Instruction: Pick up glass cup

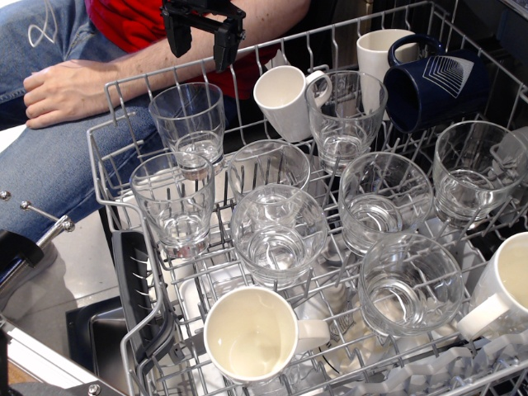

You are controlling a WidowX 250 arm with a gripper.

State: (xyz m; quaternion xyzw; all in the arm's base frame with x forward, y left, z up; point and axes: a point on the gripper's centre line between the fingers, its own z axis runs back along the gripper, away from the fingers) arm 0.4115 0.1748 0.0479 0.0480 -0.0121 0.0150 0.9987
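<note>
Several clear glass cups stand upright in a grey wire dish rack. The back-left glass cup is nearest my gripper. Others stand at the left, the middle, the back and the right. My black gripper hangs at the top of the view, above and just behind the back-left glass cup. Its two fingers are spread apart and hold nothing.
White mugs sit at the back, back right, front and right edge. A navy blue mug lies at the back right. A seated person's arm and hand rest just behind the rack's left corner.
</note>
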